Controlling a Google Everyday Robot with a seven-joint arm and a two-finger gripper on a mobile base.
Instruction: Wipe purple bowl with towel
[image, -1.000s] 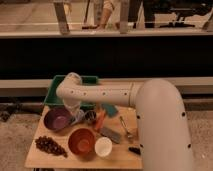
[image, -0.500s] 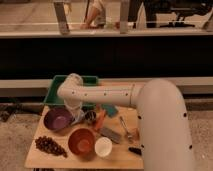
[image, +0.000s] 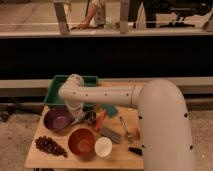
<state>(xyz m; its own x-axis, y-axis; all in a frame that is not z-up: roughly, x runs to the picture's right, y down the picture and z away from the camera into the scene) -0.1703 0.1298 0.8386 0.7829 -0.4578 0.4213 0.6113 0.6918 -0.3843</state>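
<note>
Gripper (image: 79, 117) hangs low over the worktop (image: 115, 161), toward the left part of its back half, at the end of the white arm (image: 100, 94) that reaches in from the right and bends down in front of the green tray (image: 54, 89). Whether it is apart or together cannot be told.

The purple bowl (image: 57, 119) stands upright near the left edge, about midway between back and front. Its right rim lies just beside the gripper, on the gripper's left side; whether the 2 touch cannot be told.

Right of the gripper sit a small dark item (image: 90, 116), an orange stick (image: 101, 120) and a teal patch (image: 109, 110). Toward the front edge stand an orange bowl (image: 81, 141) and a white cup (image: 103, 147), side by side. A dark cluster (image: 49, 146) lies near the front left corner. A grey block (image: 113, 134) and metal utensils (image: 126, 129) lie toward the right edge, left of the arm's bulk.

Against the pictures from 1 s and 0.5 s ago, little differs: the arm keeps the same bent pose, the gripper is at the same spot beside the purple bowl, and the bowl and the other items have not shifted.
</note>
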